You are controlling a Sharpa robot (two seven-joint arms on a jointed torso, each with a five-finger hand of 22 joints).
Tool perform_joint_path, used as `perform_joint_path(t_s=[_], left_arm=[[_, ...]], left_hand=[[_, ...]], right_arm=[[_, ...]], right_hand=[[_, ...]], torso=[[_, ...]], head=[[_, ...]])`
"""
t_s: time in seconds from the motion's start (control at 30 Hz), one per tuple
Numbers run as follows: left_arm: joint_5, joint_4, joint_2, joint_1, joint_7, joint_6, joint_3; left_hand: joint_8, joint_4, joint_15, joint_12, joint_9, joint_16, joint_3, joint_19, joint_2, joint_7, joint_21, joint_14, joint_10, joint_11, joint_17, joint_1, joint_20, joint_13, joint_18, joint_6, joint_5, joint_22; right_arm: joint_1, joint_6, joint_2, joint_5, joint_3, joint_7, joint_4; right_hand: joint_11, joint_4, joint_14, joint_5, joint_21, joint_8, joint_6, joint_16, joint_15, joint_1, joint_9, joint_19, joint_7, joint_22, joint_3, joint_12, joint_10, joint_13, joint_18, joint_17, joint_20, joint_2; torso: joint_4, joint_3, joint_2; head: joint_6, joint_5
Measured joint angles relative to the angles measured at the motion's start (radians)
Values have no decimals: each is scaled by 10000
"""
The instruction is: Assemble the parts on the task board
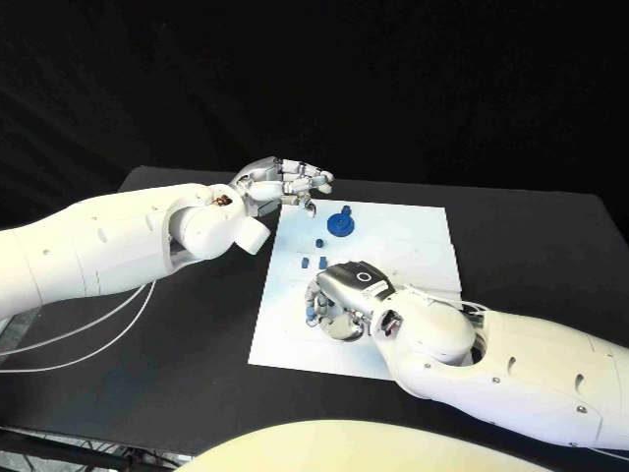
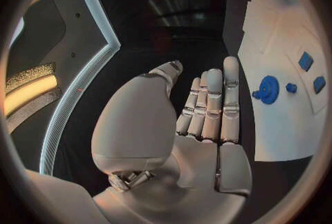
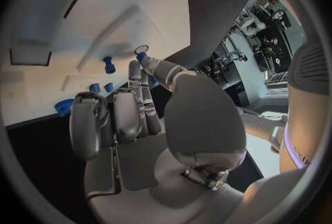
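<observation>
Lying on task board [image 1: 400, 246], five blue parts [image 1: 340, 224]

Task board [image 1: 400, 246] lying in the middle of the counter [image 1: 542, 236]. On its far half, a round part [image 1: 342, 225] with a small part [image 1: 347, 209] just behind it. Nearer the middle, two small parts [image 1: 314, 262] close together in a row, another small part [image 1: 320, 241] between them and the round one. Left hand [image 1: 284, 183] over the board's far left corner, well apart from the right hand [image 1: 346, 295], which sits above the board's near half.
</observation>
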Motion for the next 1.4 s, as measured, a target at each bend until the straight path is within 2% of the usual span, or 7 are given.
perform_joint_path(t_s=[1.3, 1.4], left_arm=[[-2, -6, -8, 0, -36, 16, 0], [-1, -6, -7, 0, -38, 17, 0]], left_hand=[[39, -1, 0, 0, 0, 0, 0, 0, 0, 0, -36, 0, 0, 0, -9, 0, 0, 0, -1, 0, 0, 0], [39, -1, 0, 0, 0, 0, 0, 0, 0, 0, -36, 0, 0, 0, -9, 0, 0, 0, 0, 0, 0, 0]], right_arm=[[-3, 180, 22, 428, -8, 53, -52], [-3, 175, 6, 435, -8, 54, -65]], right_hand=[[2, 0, -1, 1, -1, 3, 5, 39, 1, 1, 24, 1, -5, -2, -1, 0, 0, 22, 1, 10, 2, -1], [3, 1, -1, 2, -12, 3, 5, 7, 1, 1, 24, 4, -5, 4, -1, -1, 0, 31, 1, -100, -42, -1]], torso=[[5, -1, 3], [6, -4, 3]], head=[[-42, 6], [-42, 4]])
